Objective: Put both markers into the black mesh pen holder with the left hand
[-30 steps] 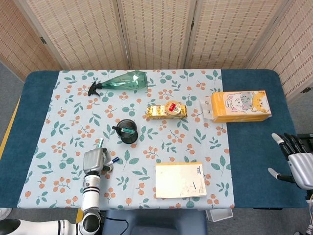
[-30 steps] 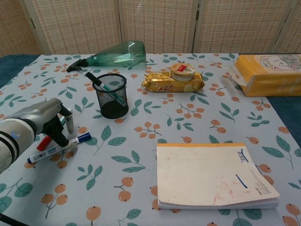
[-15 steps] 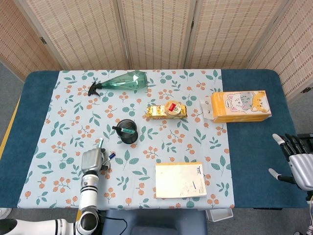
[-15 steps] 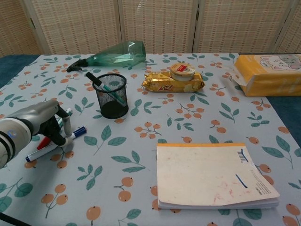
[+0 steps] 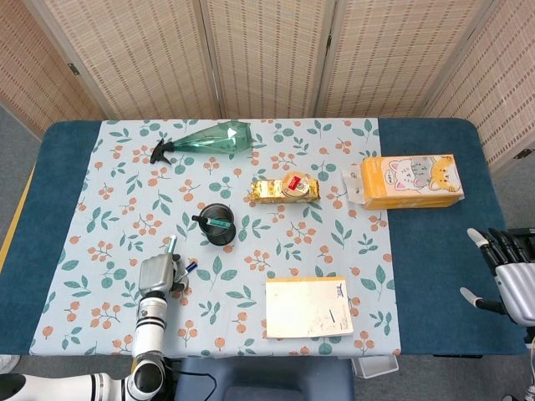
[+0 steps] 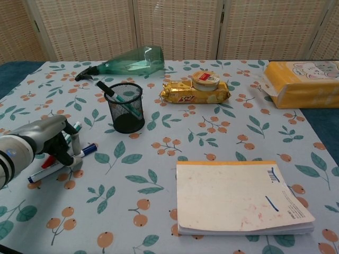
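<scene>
While the head view looks straight down on the floral tablecloth (image 5: 109,209), the silver left hand (image 5: 157,274) sits at the near left with its fingers curled over a blue-capped white marker (image 5: 190,267), whose tip pokes out to the right; whether the fingers actually grasp it cannot be told from here. Just beyond, the round black mesh pen holder (image 5: 218,224) stands with a green-banded pen inside. At the far right edge, over the dark blue table (image 5: 435,251), the right hand (image 5: 506,271) hangs with fingers spread, holding nothing. In the chest view, the left hand (image 6: 50,138) rests low on the cloth at the near left, fingers bent down around the blue-capped marker (image 6: 63,164), which lies flat, with a red-capped marker (image 6: 48,160) lying beside it under the fingers. The pen holder (image 6: 125,108) stands upright just beyond and to the right. A green plastic spray bottle (image 6: 127,61) lies on its side at the far left, a gold snack packet (image 6: 195,92) lies in the middle, and a yellow-edged notepad (image 6: 238,198) lies near right.
</scene>
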Controlling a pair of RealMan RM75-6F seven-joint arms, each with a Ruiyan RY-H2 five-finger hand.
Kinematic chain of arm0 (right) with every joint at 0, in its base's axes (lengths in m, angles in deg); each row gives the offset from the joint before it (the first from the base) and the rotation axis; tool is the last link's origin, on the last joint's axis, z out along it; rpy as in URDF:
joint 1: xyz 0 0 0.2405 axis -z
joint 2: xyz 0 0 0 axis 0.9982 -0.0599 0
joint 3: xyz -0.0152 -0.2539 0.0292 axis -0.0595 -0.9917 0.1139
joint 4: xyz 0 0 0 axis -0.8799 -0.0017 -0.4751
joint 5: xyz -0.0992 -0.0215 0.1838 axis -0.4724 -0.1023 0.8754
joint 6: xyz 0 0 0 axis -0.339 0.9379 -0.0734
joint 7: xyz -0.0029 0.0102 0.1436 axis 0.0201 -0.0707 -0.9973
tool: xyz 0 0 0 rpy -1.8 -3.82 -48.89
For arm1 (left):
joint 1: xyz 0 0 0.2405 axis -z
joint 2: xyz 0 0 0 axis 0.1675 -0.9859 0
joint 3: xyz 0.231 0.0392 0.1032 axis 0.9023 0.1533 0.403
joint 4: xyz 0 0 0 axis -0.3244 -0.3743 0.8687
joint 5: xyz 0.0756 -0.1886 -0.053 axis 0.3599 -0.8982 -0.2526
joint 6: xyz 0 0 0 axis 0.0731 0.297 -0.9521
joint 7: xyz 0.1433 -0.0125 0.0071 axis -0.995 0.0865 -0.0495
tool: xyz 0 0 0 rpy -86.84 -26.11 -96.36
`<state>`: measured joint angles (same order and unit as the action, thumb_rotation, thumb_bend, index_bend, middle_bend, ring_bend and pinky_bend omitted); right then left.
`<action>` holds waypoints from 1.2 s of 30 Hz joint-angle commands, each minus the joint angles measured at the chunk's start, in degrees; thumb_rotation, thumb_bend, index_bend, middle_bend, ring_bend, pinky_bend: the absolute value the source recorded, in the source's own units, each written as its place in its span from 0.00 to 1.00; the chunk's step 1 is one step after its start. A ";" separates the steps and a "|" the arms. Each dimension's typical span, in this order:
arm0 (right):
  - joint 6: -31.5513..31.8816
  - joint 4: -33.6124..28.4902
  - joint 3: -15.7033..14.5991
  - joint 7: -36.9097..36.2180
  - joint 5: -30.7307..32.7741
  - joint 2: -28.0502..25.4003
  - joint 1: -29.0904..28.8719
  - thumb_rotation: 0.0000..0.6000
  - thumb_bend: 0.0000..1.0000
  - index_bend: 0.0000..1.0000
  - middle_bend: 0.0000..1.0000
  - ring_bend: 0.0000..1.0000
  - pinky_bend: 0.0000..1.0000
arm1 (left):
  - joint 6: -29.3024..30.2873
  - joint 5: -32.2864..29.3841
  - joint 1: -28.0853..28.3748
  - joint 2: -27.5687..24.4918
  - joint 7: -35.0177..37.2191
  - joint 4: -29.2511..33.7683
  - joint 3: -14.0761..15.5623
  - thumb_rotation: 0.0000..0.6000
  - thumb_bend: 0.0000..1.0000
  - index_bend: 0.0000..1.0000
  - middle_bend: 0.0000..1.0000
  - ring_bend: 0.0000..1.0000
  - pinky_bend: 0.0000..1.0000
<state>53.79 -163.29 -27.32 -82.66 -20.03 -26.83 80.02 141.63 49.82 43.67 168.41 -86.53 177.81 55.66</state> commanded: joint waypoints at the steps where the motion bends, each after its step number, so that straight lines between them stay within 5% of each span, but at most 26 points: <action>1: -0.01 -0.04 0.05 0.07 0.12 0.03 -0.01 1.00 0.19 0.02 0.08 0.04 0.00 | 0.05 0.37 -0.04 -0.40 0.25 0.45 0.01 1.00 0.36 0.51 1.00 1.00 1.00; 22: -0.16 -0.34 -0.20 0.94 -0.01 0.15 -0.05 1.00 0.19 0.02 0.08 0.04 0.00 | -0.77 1.93 -0.04 -2.24 2.28 -0.32 0.63 1.00 0.36 0.40 1.00 1.00 1.00; 36: 0.62 -0.50 -0.25 1.22 -0.06 0.11 0.38 1.00 0.19 0.02 0.08 0.04 0.00 | -2.13 1.55 -0.23 -2.27 3.51 -1.72 1.09 1.00 0.36 0.45 1.00 1.00 1.00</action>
<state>54.41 -163.79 -27.57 -81.43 -20.09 -26.72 80.41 139.53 51.35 43.45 166.11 -83.04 176.11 56.73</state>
